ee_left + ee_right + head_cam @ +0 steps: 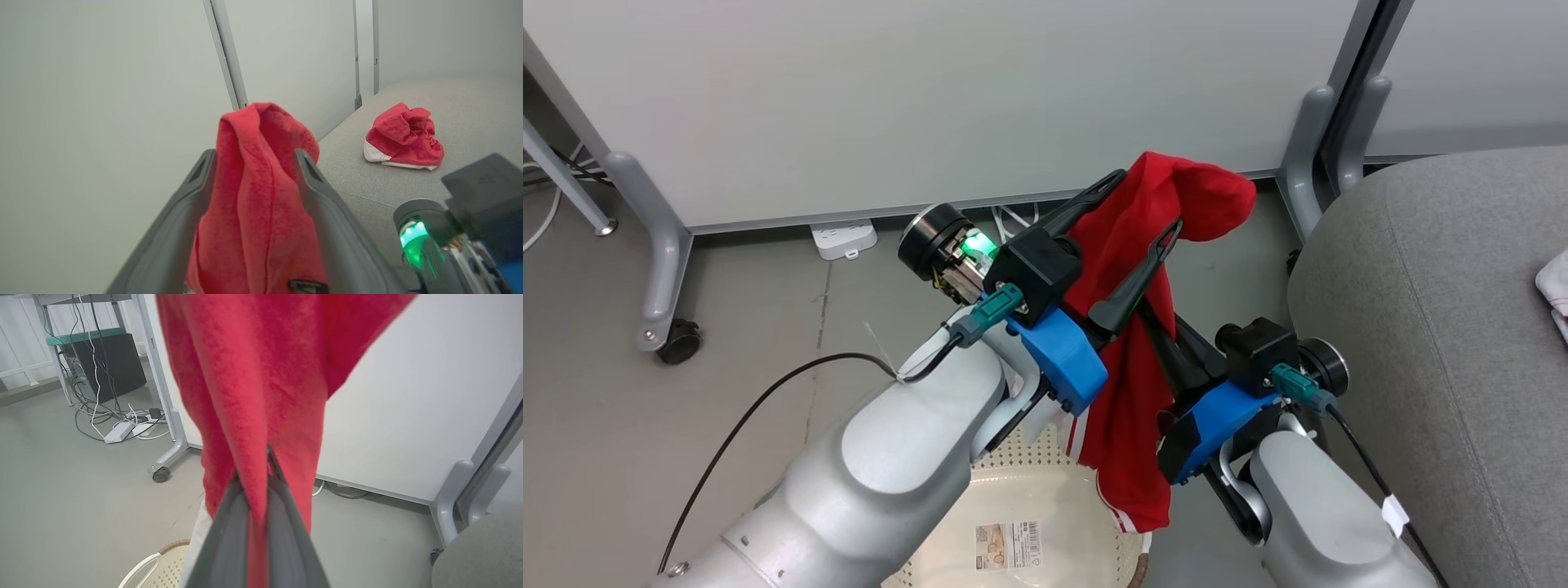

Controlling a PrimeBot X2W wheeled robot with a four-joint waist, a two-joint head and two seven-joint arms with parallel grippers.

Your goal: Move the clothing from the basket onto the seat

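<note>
A red garment (1127, 384) with white stripes at its hem hangs over the cream basket (1013, 465), between both grippers. My left gripper (1150, 200) is open around its upper part, and the bunched cloth (253, 196) fills the gap between the fingers and flops past the tips. Lower down, my right gripper (267, 452) is shut on a fold of the same garment (253, 396). The grey seat (1421, 327) lies to the right. On it rests another crumpled red and white garment (404, 136). A label sticker (1009, 545) shows on the basket's bare bottom.
A pale partition wall (931, 98) on grey castor legs (666, 278) stands close behind. A white power strip (844, 238) lies at its foot. A black box (110, 361) and tangled cables (122, 420) sit further left on the grey floor. A white cloth edge (1556, 290) shows on the seat.
</note>
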